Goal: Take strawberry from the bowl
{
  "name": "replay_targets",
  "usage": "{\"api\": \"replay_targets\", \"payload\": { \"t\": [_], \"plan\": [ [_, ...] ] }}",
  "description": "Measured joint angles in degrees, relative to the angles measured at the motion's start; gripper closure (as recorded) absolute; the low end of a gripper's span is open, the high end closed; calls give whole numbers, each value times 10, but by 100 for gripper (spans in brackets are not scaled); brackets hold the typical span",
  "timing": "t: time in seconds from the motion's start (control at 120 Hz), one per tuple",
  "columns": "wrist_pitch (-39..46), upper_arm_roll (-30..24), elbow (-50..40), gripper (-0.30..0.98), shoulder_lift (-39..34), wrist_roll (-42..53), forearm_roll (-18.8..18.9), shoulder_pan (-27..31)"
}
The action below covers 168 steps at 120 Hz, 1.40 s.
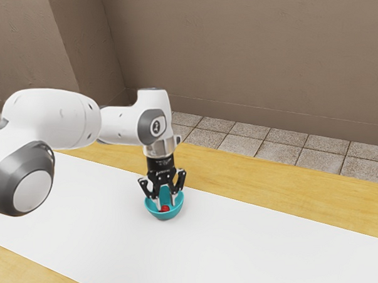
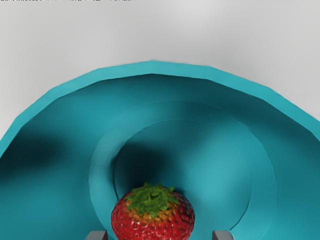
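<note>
You're holding the tool [image 1: 166,206] down inside the bowl [image 2: 155,67], its fingers standing apart on either side of the strawberry [image 2: 152,215], likely lining up a grasp but gripping nothing. The strawberry is lying in the bowl's bottom, nearer one fingertip, so closing is probably nudging it sideways first. The bowl is sitting upright on the tabletop [image 1: 256,251], its open top giving you room from above.

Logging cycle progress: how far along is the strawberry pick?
Reach looks done: the gripper is down in the teal bowl. In hand: nothing; the open fingers stand either side of the strawberry, with a gap at each. Left: close on it, lift, clear the rim.
</note>
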Motion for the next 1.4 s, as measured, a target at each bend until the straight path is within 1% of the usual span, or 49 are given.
{"api": "replay_targets", "payload": {
  "t": [0.1,0.267,0.567,0.783,0.925,1.025,1.075,1.125,1.175,1.225,1.317,1.4],
  "plan": [
    [3,2,1,47,2,-2,1,1],
    [2,14,1,52,11,0,2,0],
    [0,12,1,49,16,2,0,0],
    [-7,11,8,58,17,2,3,-1],
    [-22,13,30,62,3,5,8,-1],
    [-38,11,38,62,-34,8,23,-2],
    [-49,-1,39,62,-51,9,30,-4],
    [-57,-33,40,62,-62,9,35,-7],
    [-63,-63,41,62,-67,8,38,-26],
    [-69,-77,51,62,-68,6,40,-53],
    [-78,-100,101,60,-35,0,41,-76],
    [-79,-106,116,57,-5,-4,38,-79]
  ]
}}
